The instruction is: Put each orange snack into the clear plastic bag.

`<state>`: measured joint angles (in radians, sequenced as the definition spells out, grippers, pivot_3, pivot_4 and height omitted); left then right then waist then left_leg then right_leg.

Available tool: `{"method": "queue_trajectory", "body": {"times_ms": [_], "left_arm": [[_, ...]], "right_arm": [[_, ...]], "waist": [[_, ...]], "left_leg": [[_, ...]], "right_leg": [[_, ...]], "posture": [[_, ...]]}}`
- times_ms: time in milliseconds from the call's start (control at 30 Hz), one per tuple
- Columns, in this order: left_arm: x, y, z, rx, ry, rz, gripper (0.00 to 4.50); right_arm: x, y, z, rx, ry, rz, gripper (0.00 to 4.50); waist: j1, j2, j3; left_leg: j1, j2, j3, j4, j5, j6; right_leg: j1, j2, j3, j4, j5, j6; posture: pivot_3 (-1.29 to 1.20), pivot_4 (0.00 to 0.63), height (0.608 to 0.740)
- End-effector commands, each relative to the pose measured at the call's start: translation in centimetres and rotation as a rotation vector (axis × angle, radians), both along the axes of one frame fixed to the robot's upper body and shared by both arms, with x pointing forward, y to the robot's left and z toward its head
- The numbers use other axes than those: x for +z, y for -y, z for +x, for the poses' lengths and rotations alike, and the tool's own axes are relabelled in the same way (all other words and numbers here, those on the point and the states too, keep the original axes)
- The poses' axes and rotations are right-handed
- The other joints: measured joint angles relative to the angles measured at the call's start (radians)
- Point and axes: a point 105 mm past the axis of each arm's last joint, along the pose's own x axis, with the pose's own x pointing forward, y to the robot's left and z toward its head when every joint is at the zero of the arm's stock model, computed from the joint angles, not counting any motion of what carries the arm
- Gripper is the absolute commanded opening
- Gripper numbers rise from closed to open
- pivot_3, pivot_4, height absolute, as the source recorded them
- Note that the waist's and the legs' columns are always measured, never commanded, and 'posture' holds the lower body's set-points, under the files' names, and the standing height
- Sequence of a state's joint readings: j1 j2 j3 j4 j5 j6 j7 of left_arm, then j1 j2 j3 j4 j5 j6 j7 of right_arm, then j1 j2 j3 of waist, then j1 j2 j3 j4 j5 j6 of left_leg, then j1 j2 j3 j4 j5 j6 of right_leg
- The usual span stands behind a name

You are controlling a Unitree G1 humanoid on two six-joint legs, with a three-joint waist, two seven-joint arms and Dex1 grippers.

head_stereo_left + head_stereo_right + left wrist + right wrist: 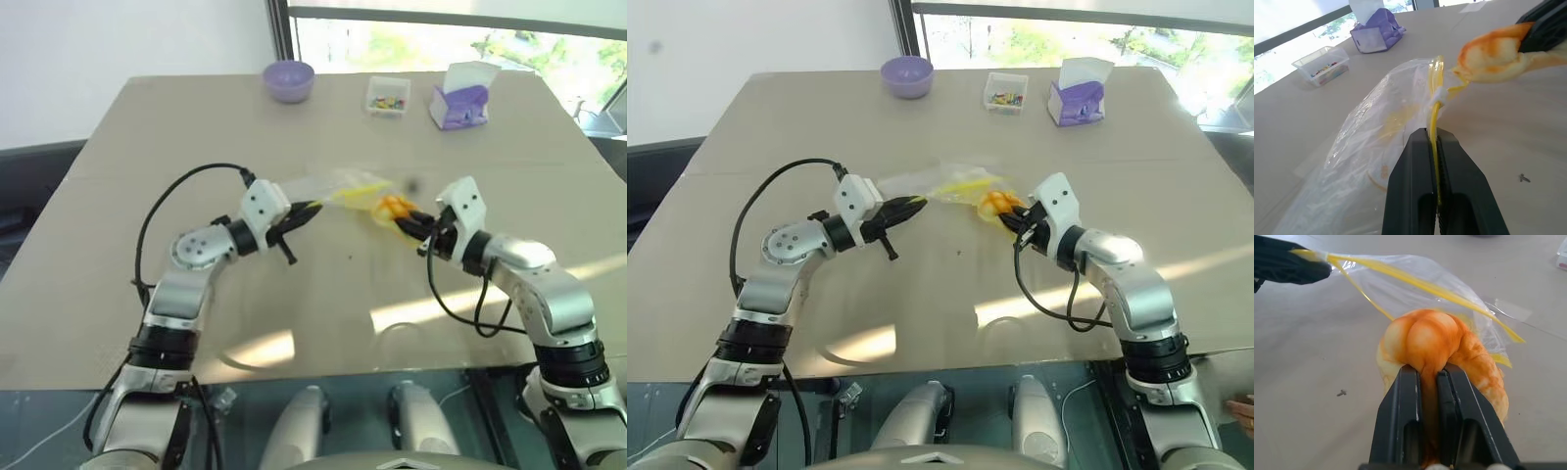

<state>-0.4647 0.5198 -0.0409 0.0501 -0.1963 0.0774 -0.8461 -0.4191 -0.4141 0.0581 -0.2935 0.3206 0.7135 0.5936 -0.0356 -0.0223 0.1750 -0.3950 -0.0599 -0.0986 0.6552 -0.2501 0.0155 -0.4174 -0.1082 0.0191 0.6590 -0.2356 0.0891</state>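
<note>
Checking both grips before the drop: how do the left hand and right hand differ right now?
The left hand pinches the clear plastic bag by its thin yellow seal strip; the right hand squeezes the soft orange snack, which bulges. Both are shut, held above the table.

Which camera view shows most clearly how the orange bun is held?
The right wrist view: the orange bun sits large between the right gripper's two fingers, pinched at its edge, before the clear plastic bag. The left wrist view shows its pale side. In both eye views it is a small orange patch.
</note>
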Motion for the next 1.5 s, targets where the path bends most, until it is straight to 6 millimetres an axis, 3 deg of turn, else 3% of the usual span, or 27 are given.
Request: {"method": "queue_trajectory", "body": {"times_ms": [33,467,700,1000,1167,1333,1500], "left_arm": [[1.2,0.7,-0.4,-0.045,0.063,-0.003,0.00],[0.8,3.1,-3.6,-0.262,0.070,-0.017,0.00],[-0.2,2.5,-4.5,-0.286,0.048,0.007,0.00],[-2.1,0.6,-5.0,-0.286,-0.028,0.045,0.00],[-2.0,0.5,-5.1,-0.297,-0.021,0.045,0.00],[-1.1,1.0,-4.6,-0.303,0.005,0.012,0.00],[-0.5,1.0,-4.1,-0.300,0.012,-0.022,0.00]], "right_arm": [[1.8,-0.4,0.0,0.008,0.058,0.039,0.22],[1.4,-2.9,0.8,0.081,-0.012,0.095,0.22],[1.6,-3.5,0.7,0.121,-0.058,0.151,0.22],[2.9,-2.6,1.9,0.064,-0.087,0.270,0.22],[3.0,-2.3,2.5,0.017,-0.103,0.308,0.22],[1.3,-4.4,2.0,0.055,0.077,0.081,0.22],[-0.1,-5.0,1.8,0.087,0.178,-0.079,0.22]], "waist": [[0.000,0.000,0.000],[-0.001,0.000,0.000],[-0.003,0.000,0.000],[-0.002,0.000,0.000],[-0.003,0.001,0.000],[-0.003,0.001,0.000],[-0.005,0.001,0.000]], "left_leg": [[0.000,0.000,0.000,0.000,0.000,0.000],[0.000,0.000,0.000,0.000,0.000,0.000],[0.000,0.000,0.000,0.000,0.000,0.000],[0.000,0.000,0.000,0.000,0.000,0.000],[0.000,0.000,0.000,0.000,0.000,0.000],[0.000,0.000,0.000,0.000,0.000,0.000],[0.000,0.000,0.001,0.000,0.000,0.000]], "right_leg": [[0.000,0.000,0.000,0.000,0.000,0.000],[0.000,0.000,0.000,0.000,0.000,0.000],[0.000,0.000,0.000,0.000,0.000,0.000],[0.000,0.000,0.000,0.000,0.000,0.000],[-0.001,0.000,0.000,0.000,0.000,0.000],[-0.001,0.000,0.000,0.000,0.000,0.000],[-0.001,0.000,0.000,0.000,0.000,0.000]], "posture": [[0.00,0.150,0.740],[0.00,0.150,0.740],[0.00,0.150,0.740],[0.00,0.150,0.740],[0.00,0.150,0.740],[0.00,0.150,0.740],[0.00,0.150,0.740]]}}
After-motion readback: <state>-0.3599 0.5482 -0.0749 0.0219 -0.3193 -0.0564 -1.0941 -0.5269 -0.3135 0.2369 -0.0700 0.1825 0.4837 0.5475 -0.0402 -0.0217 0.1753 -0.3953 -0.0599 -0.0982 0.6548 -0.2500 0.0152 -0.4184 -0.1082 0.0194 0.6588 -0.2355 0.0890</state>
